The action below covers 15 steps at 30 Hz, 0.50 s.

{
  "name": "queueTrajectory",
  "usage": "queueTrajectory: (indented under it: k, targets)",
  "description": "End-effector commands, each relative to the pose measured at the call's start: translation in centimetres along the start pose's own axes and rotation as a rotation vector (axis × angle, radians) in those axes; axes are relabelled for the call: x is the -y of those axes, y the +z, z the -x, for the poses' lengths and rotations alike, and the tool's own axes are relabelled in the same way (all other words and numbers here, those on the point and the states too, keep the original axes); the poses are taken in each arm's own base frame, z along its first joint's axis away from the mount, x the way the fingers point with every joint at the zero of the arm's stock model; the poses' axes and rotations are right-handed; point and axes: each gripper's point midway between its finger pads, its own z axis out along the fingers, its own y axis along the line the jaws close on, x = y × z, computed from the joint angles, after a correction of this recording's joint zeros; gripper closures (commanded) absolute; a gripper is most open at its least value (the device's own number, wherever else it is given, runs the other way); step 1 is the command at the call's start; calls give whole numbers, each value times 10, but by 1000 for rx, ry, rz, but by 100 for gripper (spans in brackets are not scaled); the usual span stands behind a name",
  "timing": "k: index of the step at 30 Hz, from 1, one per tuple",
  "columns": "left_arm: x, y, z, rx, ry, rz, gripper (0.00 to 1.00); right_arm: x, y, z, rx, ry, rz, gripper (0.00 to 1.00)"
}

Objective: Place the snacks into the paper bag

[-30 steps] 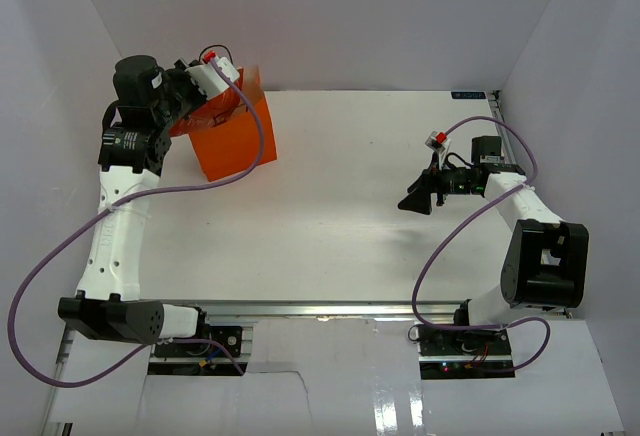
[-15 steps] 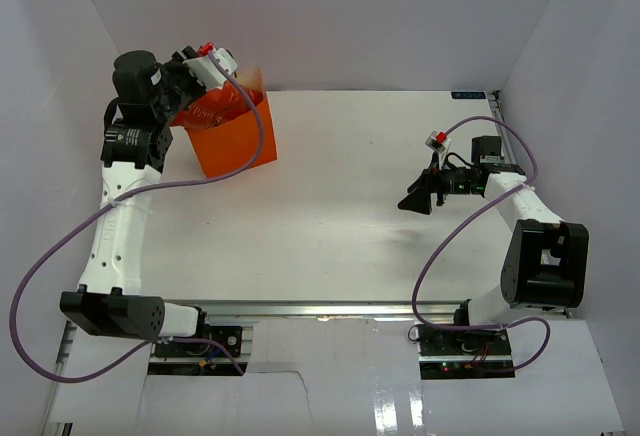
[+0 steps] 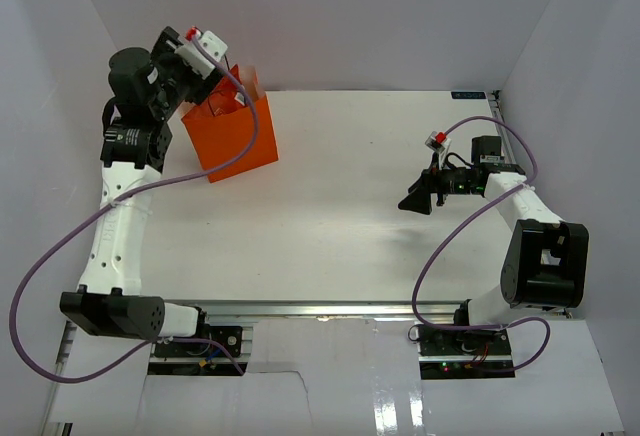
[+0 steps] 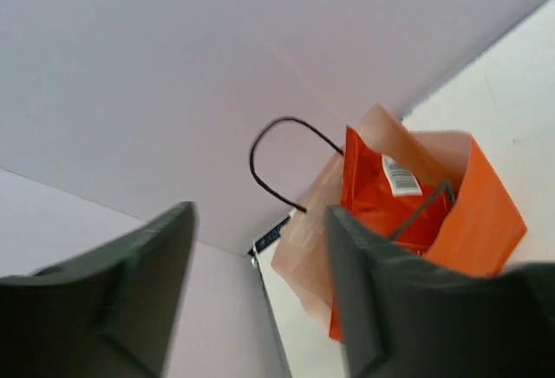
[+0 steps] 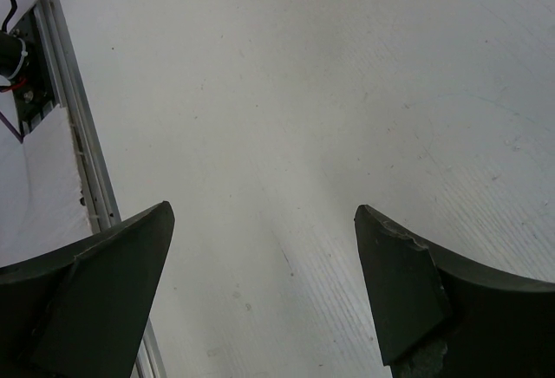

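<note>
The orange paper bag (image 3: 235, 141) stands upright at the far left of the table, with its thin black cord handle (image 4: 270, 148) sticking up. In the left wrist view a red crinkly chip bag (image 4: 377, 194) with a white barcode label sits inside the paper bag (image 4: 481, 222). My left gripper (image 3: 222, 94) hovers above the bag's mouth. It is open (image 4: 260, 218) with nothing between its fingers. My right gripper (image 3: 415, 201) hangs low over the bare table at the right, open (image 5: 264, 218) and holding nothing. No other snacks show.
White walls close in the table at the back and on both sides, and the bag stands close to the left wall. A metal rail (image 5: 82, 153) runs along the table's edge in the right wrist view. Purple cables loop from both arms.
My left gripper has opened and lifted up and back from the bag's mouth. The paper bag has straightened and shifted a little. The right arm has not moved.
</note>
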Motion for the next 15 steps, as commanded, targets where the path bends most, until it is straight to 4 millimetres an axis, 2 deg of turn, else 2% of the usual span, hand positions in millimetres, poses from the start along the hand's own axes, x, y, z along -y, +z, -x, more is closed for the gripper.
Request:
queueTrajectory:
  k: [1,2,3,4,5,7,8,9,10,11,12,13,14,15]
  targets:
    - [-38,-25,70,211,-190,105,19,6,-5,12,-6,-37,-39,10]
    - [-39,-33,79,240,-248,108,2,13,-8,12,-30,-48,-83,10]
    - [-36,-38,87,272,-379,98,2,17,-11,13,-43,-55,-108,10]
    - [-25,-39,82,267,-446,71,2,21,-15,19,-54,-73,-145,10]
    - [-21,-55,89,293,-507,68,2,33,-21,17,-89,-76,-218,10]
    - [-2,-66,86,302,-717,29,2,47,-34,22,-134,-106,-329,10]
    - [26,-63,65,250,-786,-30,2,53,-39,25,-147,-121,-376,10]
    - [31,-84,73,292,-830,-36,2,55,-46,30,-150,-140,-419,10]
    - [69,-80,46,223,-968,-105,2,63,-56,34,-168,-157,-487,10]
    - [85,-85,40,216,-1025,-138,2,65,-61,38,-169,-164,-527,10]
    - [93,-103,47,267,-1059,-170,2,64,-68,46,-159,-184,-562,10]
    - [111,-106,41,243,-1143,-221,2,62,-74,50,-166,-206,-583,10]
    - [143,-105,18,171,-1198,-283,2,60,-78,54,-161,-232,-590,10]
    - [155,-114,15,164,-1218,-314,2,53,-83,63,-144,-270,-606,10]
